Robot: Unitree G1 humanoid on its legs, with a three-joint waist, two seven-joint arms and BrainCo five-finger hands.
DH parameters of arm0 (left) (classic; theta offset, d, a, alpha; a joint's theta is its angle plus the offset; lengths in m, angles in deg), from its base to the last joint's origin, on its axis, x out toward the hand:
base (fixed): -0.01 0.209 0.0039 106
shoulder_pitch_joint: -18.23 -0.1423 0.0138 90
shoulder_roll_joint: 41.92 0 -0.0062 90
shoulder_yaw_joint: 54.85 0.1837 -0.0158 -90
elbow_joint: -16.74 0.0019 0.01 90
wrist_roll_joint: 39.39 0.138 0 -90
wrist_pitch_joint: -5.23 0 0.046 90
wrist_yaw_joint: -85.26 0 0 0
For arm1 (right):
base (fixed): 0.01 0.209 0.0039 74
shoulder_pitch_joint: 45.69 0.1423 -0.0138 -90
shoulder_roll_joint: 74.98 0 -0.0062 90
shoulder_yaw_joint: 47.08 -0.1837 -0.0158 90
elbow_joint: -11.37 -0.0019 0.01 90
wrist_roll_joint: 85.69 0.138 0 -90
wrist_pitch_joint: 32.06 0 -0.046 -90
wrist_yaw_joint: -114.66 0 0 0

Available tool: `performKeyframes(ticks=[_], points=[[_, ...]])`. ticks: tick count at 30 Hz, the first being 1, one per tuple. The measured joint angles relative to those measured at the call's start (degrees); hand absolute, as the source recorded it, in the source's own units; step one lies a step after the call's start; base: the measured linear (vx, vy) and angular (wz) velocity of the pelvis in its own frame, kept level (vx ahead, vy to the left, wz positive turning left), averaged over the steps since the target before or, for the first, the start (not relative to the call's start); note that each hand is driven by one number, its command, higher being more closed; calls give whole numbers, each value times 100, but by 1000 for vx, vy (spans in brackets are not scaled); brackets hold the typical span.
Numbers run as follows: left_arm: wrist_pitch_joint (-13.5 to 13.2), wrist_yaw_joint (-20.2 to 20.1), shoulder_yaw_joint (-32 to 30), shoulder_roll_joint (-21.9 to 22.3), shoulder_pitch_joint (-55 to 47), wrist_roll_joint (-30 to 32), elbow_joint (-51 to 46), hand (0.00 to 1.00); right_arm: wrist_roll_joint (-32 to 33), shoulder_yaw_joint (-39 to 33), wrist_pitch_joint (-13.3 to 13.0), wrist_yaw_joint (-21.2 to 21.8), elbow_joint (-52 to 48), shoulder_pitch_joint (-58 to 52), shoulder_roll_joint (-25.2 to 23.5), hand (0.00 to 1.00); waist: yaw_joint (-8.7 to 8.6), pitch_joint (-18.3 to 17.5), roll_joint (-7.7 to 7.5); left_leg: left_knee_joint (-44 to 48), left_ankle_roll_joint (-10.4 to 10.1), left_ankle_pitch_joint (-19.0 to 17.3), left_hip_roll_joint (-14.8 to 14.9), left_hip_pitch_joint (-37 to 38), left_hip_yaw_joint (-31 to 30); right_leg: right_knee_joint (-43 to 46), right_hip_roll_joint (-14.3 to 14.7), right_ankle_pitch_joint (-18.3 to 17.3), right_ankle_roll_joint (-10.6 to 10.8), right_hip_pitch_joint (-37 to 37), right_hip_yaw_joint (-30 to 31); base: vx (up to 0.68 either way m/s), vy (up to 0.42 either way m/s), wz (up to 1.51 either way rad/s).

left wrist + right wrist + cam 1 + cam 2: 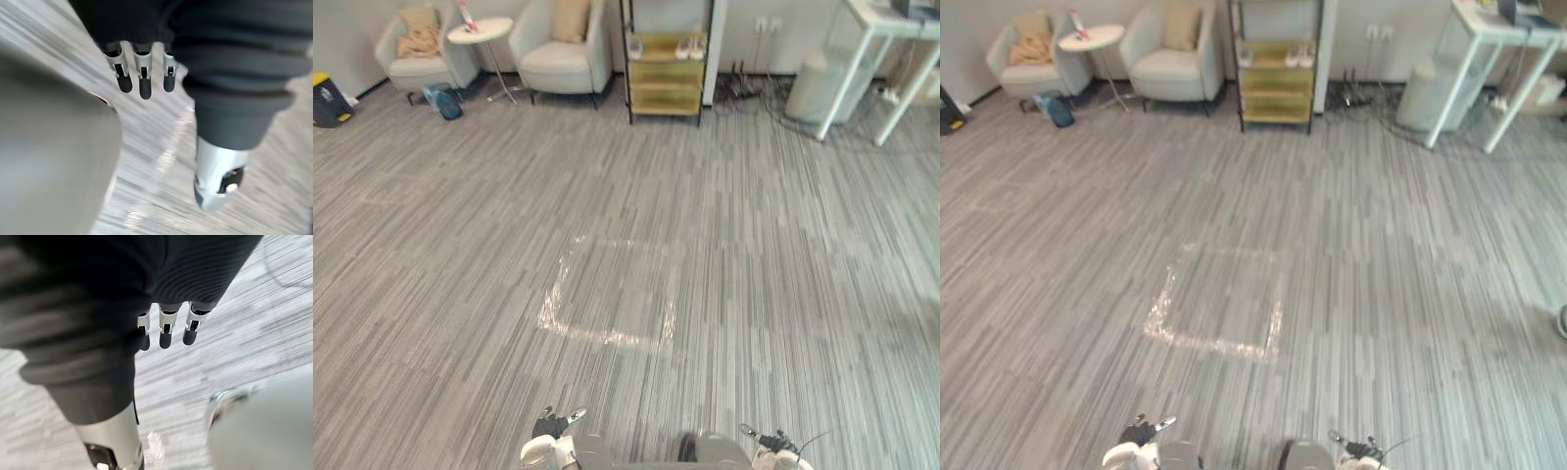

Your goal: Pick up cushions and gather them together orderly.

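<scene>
Grey striped carpet (754, 245) stretches away from the left hand (142, 81) and right hand (165, 330), both hanging empty with fingers loosely straight, since the cushions (571, 20) sit on armchairs (558, 67) well beyond the fingertips.

Along the floor's (754, 245) far edge, from the left corner: an armchair (421, 70) holding a cushion (418, 19), a side table (480, 30), a second armchair (563, 64) holding a second cushion (571, 18), then a shelf unit (666, 93) carrying shoes (690, 47). A bin (811, 88) and a table (879, 18) stand at the far right corner. A taped square (607, 336) lies mid-floor.
</scene>
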Motion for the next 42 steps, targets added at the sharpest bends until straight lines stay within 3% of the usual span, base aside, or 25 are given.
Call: performKeyframes(ticks=[3, 4, 5, 6, 8, 10, 11, 12, 14, 16, 17, 18, 19, 20, 21, 23, 26, 28, 29, 31, 35, 36, 37, 40, 42], points=[[-12, 14, 17, 11, 24, 3, -2, 0, -12, 5, 0, -2, 3, 24, -18, 0, 88, -12, 0, -2465, -142, 543, -358, -4, 14, -532, -15, -152, 264, 580, -9, 564, 129, -11], [-13, 13, 35, 2, 64, 4, 9, 0, -20, 12, 1, -1, 12, 35, -9, 0, 171, -37, -52, -2644, -58, 1168, -491, -17, -94, -667, -48, -234, 402, 776, 68, 587, 228, -30], [-8, 10, 34, -40, 66, 7, 13, 0, -27, 17, 1, -4, 12, 44, -28, 0, 186, -81, -149, -2646, 107, 1429, -594, -12, -117, -741, -111, -258, 464, 887, 124, 670, 236, -15], [6, 16, 40, -176, 109, 8, 34, 0, -48, 54, 2, -2, 22, 52, -133, 0, 142, -163, -333, -2493, 412, 1300, -790, -3, -83, -749, -336, -186, 609, 945, 170, 675, 241, 6], [20, 8, 61, -220, 175, 7, 83, 0, -62, 53, 1, 22, 24, 46, -193, 0, 129, -173, -420, -2025, 613, 982, -811, -17, -97, -261, -450, 223, 975, 876, 374, 624, 268, 16], [28, -52, 370, -358, 199, 8, 325, 0, -65, -23, -3, 43, 64, -13, -202, 0, 59, -180, -412, -2286, 632, 587, -983, 710, -195, 2150, -726, 1086, 1153, 88, 610, 544, 255, 31], [44, -69, 458, -387, 209, 7, 386, 0, -64, -18, -4, 48, 82, -15, -196, 0, 32, -166, -397, -2436, 594, 472, -1024, 931, -240, 2762, -804, 1312, 1153, -155, 676, 541, 207, 40], [69, -78, 560, -447, 225, 11, 463, 0, -65, 16, 3, 53, 112, -18, -207, 0, -9, -118, -418, -2692, 584, 390, -1158, 1375, -298, 3738, -1011, 1089, 1091, -581, 672, 619, 170, 30], [109, -76, 558, -396, 258, 11, 464, 0, -73, 44, -8, 63, -14, -54, -174, 0, -78, -38, -353, -2996, 695, 312, -1193, 2023, -415, 4251, -969, 631, 776, -1073, 582, 518, 91, 26], [124, -94, 571, -319, 293, 12, 547, 0, -64, -15, -90, 92, -118, -73, -148, 0, -226, 7, -288, -3319, 652, 227, -1128, 2671, -580, 3470, -745, 90, 522, -1625, 278, 463, -24, 54], [123, -95, 582, -301, 317, 13, 558, 0, -61, -22, -93, 96, -147, -89, -148, 0, -230, 13, -297, -3355, 652, 227, -1126, 2744, -584, 3232, -732, 66, 487, -1700, 198, 421, -90, 52], [121, -97, 578, -253, 330, 17, 547, 0, -61, -34, -109, 98, -175, -102, -149, 0, -235, 15, -294, -3444, 622, 193, -1104, 2886, -591, 2635, -685, 108, 423, -1819, 36, 424, -139, 60], [112, -105, 509, -146, 333, 22, 498, 0, -62, -69, -117, 101, -237, -95, -155, 0, -249, 16, -268, -3490, 419, -129, -1005, 3088, -603, 1463, -559, 480, 297, -1970, -107, 436, -163, 65], [111, -108, 501, -129, 341, 22, 487, 0, -66, -84, -116, 99, -225, -97, -156, 0, -255, 15, -273, -3503, 279, -274, -977, 3148, -607, 1156, -509, 631, 289, -2017, -111, 492, -204, 65], [88, -135, 480, -158, 337, 43, 435, 0, -63, -118, -92, 106, -178, -80, -176, 0, -247, 59, -392, -3544, 59, -457, -1034, 3378, -689, 737, -466, 1401, 43, -2063, 74, 531, -215, 28], [85, -180, 467, 17, 252, 72, 530, 0, -71, -120, -111, 97, -211, -47, -29, 0, -208, -69, -38, -3459, 65, -440, -796, 3484, -778, 1027, -255, 965, -89, -2017, 16, 499, -192, 6], [86, -229, 471, 179, 279, 131, 543, 0, -43, -340, -111, 96, -222, -36, -48, 0, -273, -86, 199, -2162, -69, -355, -462, 3131, -1046, 1279, -169, 338, -171, -1677, -241, 446, -207, 24], [89, -245, 454, 232, 336, 126, 492, 0, -38, -211, -104, 86, -226, -95, -55, 0, -325, -56, 173, 79, -692, 227, -125, 2129, -1356, 1026, -101, 138, -223, -1111, -419, 444, -205, 56], [87, -279, 480, 234, 350, 121, 362, 0, -28, -93, -102, 90, -218, -99, -47, 0, -286, -50, 175, 1067, -661, 217, 86, 1595, -1312, 792, 3, 117, -280, -788, -464, 374, -110, 24], [65, -274, 466, 213, 325, 114, 200, 0, 5, 3, -100, 90, -206, -94, -77, 0, -199, -20, 81, 1411, -432, 58, 168, 1036, -1049, 458, 58, 126, -297, -360, -472, 353, -48, -21], [40, -248, 492, 232, 334, 60, 86, 0, 13, 0, -104, 51, -221, -74, -164, 0, -138, -11, 15, -626, -138, -23, -70, 773, -871, 93, 39, 130, -210, 126, -226, 322, 52, -46], [46, -243, 496, 235, 335, 61, 102, 0, 13, 2, -106, 48, -233, -77, -161, 0, -140, -29, 46, -1586, -5, 317, -228, 785, -1067, 123, 59, 87, -101, 200, -102, 343, 183, -63], [45, -237, 500, 230, 332, 60, 134, 0, 2, -2, -92, 40, -208, -71, -136, 0, -117, -91, 45, -2076, -331, 702, -377, 884, -1364, 189, 89, -7, 62, 185, 120, 402, 205, -56], [57, -204, 496, 11, 301, 60, 259, 0, -6, 6, -47, 52, -205, -240, -368, 0, -135, -303, -317, -2655, -290, 727, -674, 1275, -1106, -1, -208, 54, 194, 241, 365, 273, 169, -24], [66, -208, 500, -31, 301, 61, 360, 0, -15, 5, -40, 51, -205, -296, -442, 0, -146, -364, -406, -2915, -241, 758, -812, 1487, -1044, -163, -316, 139, 320, 416, 391, 172, 99, -11]])
